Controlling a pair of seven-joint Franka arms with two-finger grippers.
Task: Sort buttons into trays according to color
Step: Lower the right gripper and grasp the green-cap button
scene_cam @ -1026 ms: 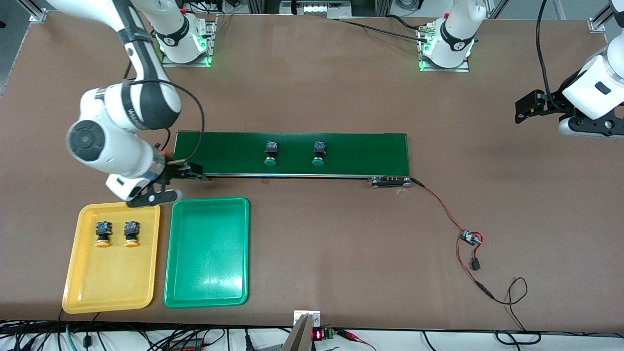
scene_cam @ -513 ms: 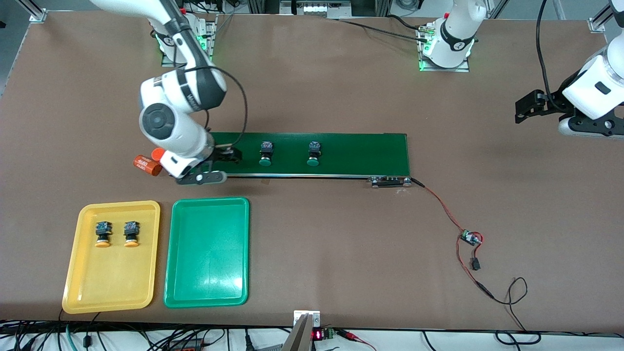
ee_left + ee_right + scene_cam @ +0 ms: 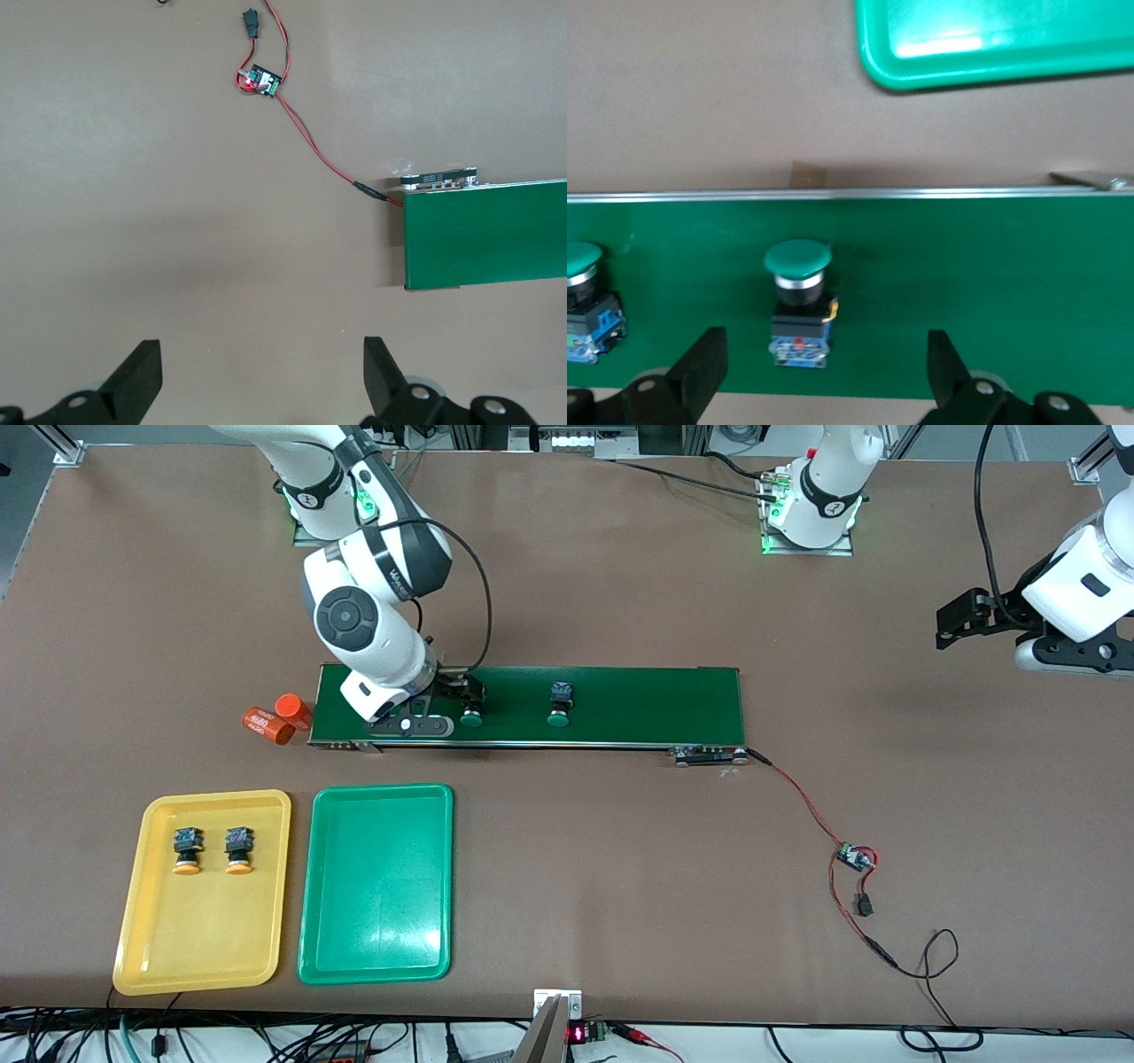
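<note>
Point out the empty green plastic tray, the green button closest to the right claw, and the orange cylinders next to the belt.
Shallow green plastic tray [image 3: 376, 943]: front view, bare floor.
Green-capped push-button [image 3: 798, 258]: right wrist view, round cap.
Orange cylinders with white numbers [image 3: 268, 725]: front view, side of the nearer one.

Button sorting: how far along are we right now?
Halfway. Both yellow-orange buttons lie in the yellow tray. The green tray holds nothing; both green buttons sit on the conveyor belt. The right gripper, open, hangs over the first; the left gripper waits, open.
</note>
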